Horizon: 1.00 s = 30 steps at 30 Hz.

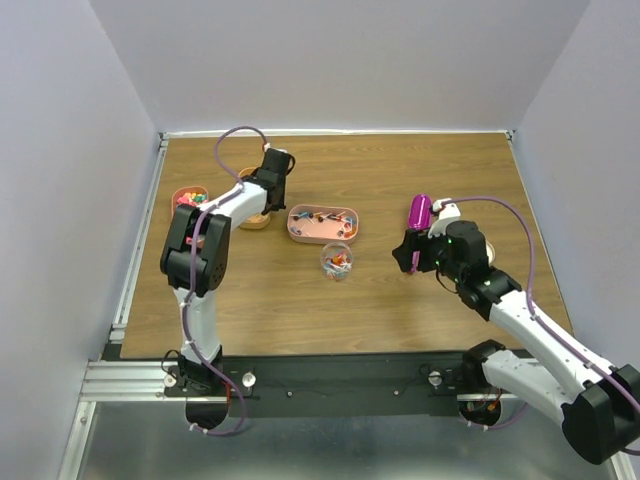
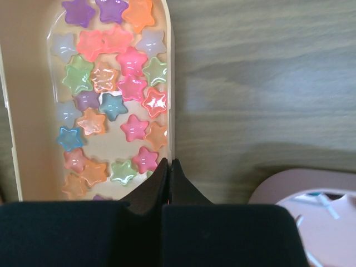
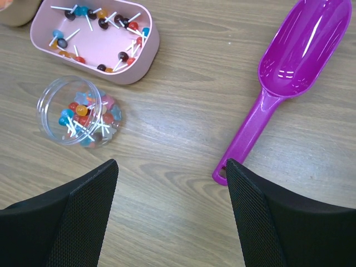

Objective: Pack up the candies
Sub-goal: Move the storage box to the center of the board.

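Note:
In the left wrist view, star-shaped candies [image 2: 114, 83] in pink, orange, green, blue and purple fill a peach tray [image 2: 169, 67]. My left gripper [image 2: 168, 163] is shut, its tips pinching that tray's right rim. More candies, tiny lollipops on white sticks, lie in a pink tray [image 3: 146, 58] and in a clear round jar [image 3: 78, 111]. My right gripper [image 3: 171, 164] hangs open over bare table, with nothing between its fingers. The handle end of the magenta scoop [image 3: 295, 55] lies just beside its right finger [image 3: 250, 200]. From above, the left gripper [image 1: 265, 195] sits at the peach tray [image 1: 257, 221].
Another tray of candies [image 1: 189, 197] stands at the far left. The pink tray [image 1: 322, 223] and the jar [image 1: 336, 262] sit mid-table, with the scoop [image 1: 420, 212] to their right by my right gripper [image 1: 408, 255]. Grey walls close in the wooden table [image 1: 400, 300].

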Available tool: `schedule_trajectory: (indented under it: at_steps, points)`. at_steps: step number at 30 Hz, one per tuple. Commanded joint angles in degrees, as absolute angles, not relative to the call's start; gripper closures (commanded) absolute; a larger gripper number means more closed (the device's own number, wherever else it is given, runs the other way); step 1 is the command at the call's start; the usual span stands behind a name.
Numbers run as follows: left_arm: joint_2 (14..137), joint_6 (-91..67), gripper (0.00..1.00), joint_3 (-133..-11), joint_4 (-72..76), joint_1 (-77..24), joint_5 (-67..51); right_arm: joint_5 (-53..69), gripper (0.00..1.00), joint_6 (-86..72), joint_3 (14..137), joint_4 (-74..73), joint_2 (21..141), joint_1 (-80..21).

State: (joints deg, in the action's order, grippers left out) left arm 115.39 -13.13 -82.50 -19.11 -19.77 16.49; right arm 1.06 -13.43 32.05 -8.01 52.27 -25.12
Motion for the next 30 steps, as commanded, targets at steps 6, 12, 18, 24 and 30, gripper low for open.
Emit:
schedule_trajectory:
  at_steps: [6,12,18,24,30]
  points:
    - [105.4,-17.7,1.00,-73.4,-17.7,-15.9,20.2,1.8,0.16,-13.2,30.8,-8.1,51.3,-24.9]
    - [104.9,-18.5,1.00,-71.3,-16.7,-14.2,20.0,2.1,0.16,-13.2,30.8,-8.1,50.9,-24.9]
    - [104.2,-19.5,1.00,-68.9,-16.8,-14.2,20.2,2.3,0.16,-13.2,30.8,-8.2,51.2,-24.9]
    - [102.2,-21.5,1.00,-67.6,-17.6,-14.0,21.8,2.6,0.16,-13.2,30.7,-8.2,51.2,-24.9]
    - [102.8,-20.5,0.86,-68.1,-16.3,-13.8,22.8,2.6,0.16,-13.4,30.5,-8.2,50.8,-24.9]
